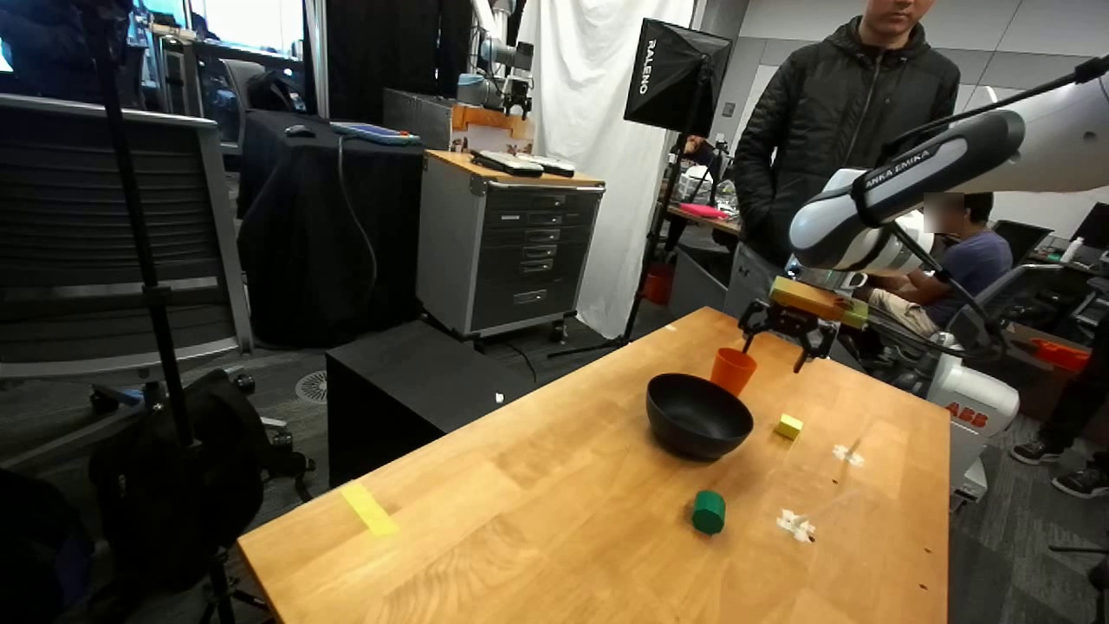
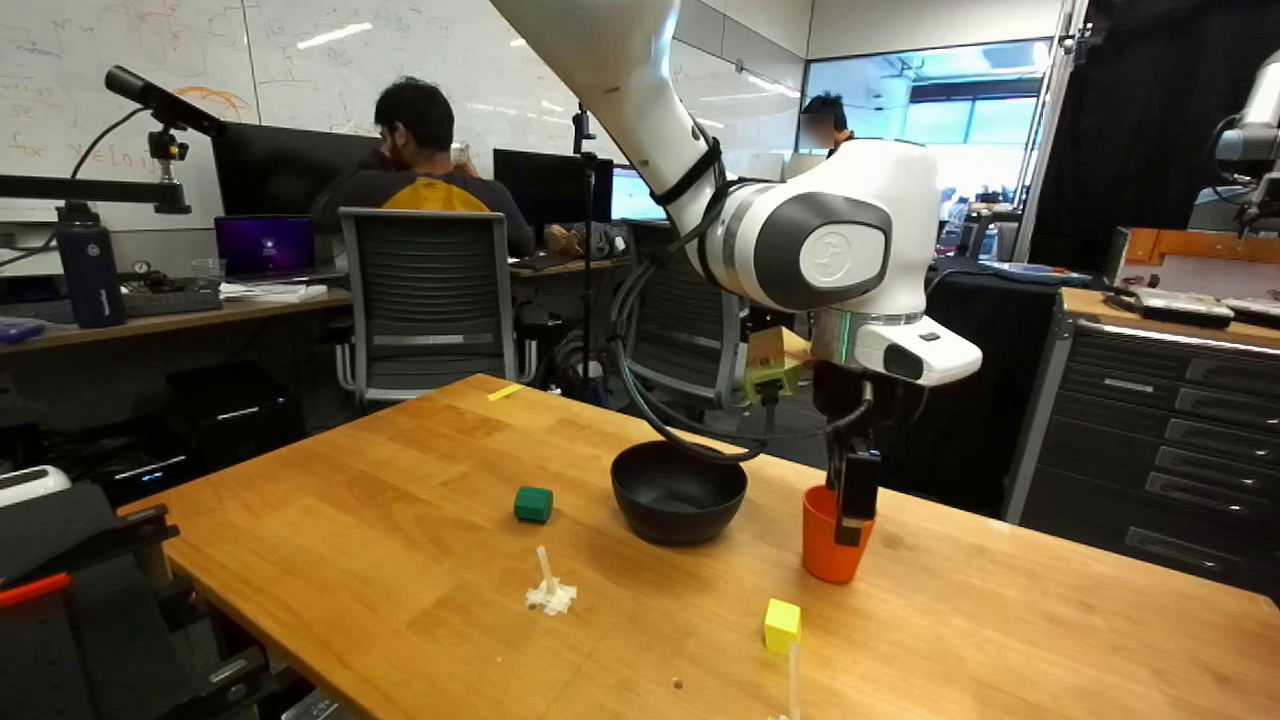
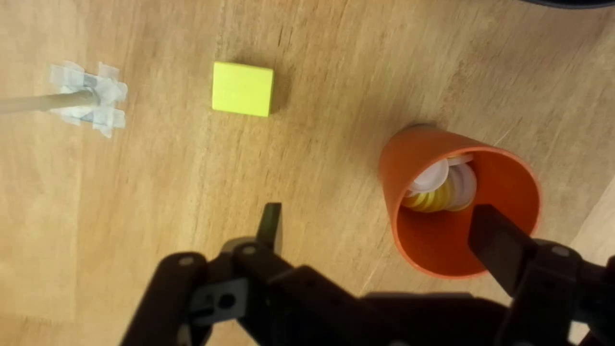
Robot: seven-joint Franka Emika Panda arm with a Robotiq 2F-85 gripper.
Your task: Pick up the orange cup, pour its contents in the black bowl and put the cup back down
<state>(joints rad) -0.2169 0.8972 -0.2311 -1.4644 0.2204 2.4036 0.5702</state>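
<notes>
- Near side in an exterior view: yellow block (image 2: 782, 626).
- Beyond, upright: orange cup (image 2: 830, 548), table (image 2: 1060, 620) stretching right; gripper (image 3: 377, 211) spread wide, one jaw at its rim (contact unclear).
- Left: black bowl (image 2: 678, 500), a gap between.
- Table's far edge (image 2: 1060, 547) behind both.

We're seeing the table (image 1: 537, 520) carrying cup (image 2: 825, 545) and bowl (image 2: 680, 510), both upright, plus yellow block (image 2: 781, 625), green block (image 2: 534, 504), tape (image 1: 370, 509), two pegs (image 2: 546, 568).

A sliver of the round black bowl (image 3: 569, 4), cropped at the wrist view's top! One finger of the black two-fingered gripper (image 3: 377, 216) masks part of the tapered orange-red plastic cup (image 3: 437, 235); touching, can't tell! The cup's wall partly hides thin white and yellow discs (image 3: 439, 194).
</notes>
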